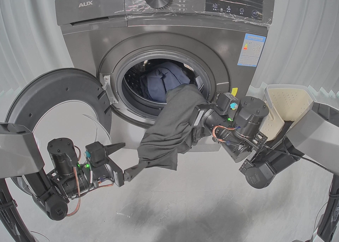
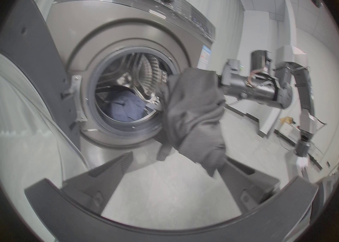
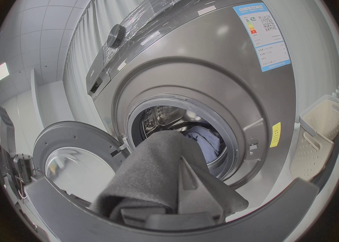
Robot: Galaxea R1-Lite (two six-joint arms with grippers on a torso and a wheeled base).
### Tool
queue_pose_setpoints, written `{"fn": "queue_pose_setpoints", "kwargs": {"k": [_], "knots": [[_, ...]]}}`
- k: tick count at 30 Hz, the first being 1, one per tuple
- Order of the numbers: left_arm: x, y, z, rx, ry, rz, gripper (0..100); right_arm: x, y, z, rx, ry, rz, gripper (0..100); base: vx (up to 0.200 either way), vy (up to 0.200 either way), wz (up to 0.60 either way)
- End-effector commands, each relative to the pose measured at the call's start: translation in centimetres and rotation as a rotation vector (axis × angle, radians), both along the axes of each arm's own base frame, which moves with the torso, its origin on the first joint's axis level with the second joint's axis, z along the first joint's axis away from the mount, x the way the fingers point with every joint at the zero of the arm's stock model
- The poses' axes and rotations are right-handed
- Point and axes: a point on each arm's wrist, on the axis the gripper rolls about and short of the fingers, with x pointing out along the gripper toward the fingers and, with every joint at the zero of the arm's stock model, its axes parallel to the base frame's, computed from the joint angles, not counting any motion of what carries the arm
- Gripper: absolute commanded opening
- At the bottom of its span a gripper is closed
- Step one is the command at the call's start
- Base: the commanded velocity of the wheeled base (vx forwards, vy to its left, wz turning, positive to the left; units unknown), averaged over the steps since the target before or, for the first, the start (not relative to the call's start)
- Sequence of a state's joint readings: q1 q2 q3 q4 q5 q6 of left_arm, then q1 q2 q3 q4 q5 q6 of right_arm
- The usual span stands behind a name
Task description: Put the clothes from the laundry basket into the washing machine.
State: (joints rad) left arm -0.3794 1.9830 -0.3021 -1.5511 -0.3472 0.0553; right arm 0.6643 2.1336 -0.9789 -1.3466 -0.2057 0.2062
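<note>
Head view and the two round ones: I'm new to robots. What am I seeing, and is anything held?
It is a two-armed robot loading a washing machine. The head view looks down from its head; the other two come from cameras on each wrist. The right tool is shut on a dark grey garment at the open drum, where a blue garment lies. The left tool is open, beside that garment's lower edge. A cream laundry basket is on its right.

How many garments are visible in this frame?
2. A blue garment lies inside the drum; a grey garment hangs out of its mouth, held by the right claw. Others may be hidden in the drum or basket.
</note>
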Motion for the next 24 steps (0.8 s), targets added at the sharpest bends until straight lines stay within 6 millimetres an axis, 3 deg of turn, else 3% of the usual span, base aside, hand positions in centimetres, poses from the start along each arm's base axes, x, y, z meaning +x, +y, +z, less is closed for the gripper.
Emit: {"fn": "queue_pose_setpoints", "kwargs": {"k": [1, 6, 9, 15, 17, 18, 24], "knots": [[-1.3, 0.5, -1.6, 0.053, 0.062, -0.069, 100, 0.3, -0.4, 0.4, 0.007, -0.01, -0.012, 0, 0.0, 0.0, 0.0], [-3.1, 1.1, -1.7, 0.068, 0.084, -0.179, 100, 0.2, -0.3, 0.3, 0.004, -0.008, -0.006, 0, 0.0, 0.0, 0.0], [-3.1, 1.4, -1.3, 0.061, 0.064, -0.189, 100, -0.1, 0.0, 0.0, 0.002, 0.001, 0.002, 0, 0.0, 0.0, 0.0], [-0.2, -0.1, 0.5, 0.007, -0.041, -0.133, 100, -2.1, 1.3, 0.6, 0.006, 0.0, 0.064, 0, 0.0, 0.0, 0.0], [-0.2, -0.1, 0.5, 0.007, -0.041, -0.133, 100, -2.1, 1.3, 0.6, 0.006, 0.0, 0.064, 0, 0.0, 0.0, 0.0], [1.0, -2.0, 1.4, -0.049, -0.074, -0.159, 100, -2.5, 1.6, 0.3, -0.001, 0.008, 0.075, 0, 0.0, 0.0, 0.0], [2.3, -4.2, 1.9, -0.1, -0.096, -0.166, 100, -2.6, 1.9, 0.1, -0.002, 0.013, 0.083, 0, 0.0, 0.0, 0.0]]}}
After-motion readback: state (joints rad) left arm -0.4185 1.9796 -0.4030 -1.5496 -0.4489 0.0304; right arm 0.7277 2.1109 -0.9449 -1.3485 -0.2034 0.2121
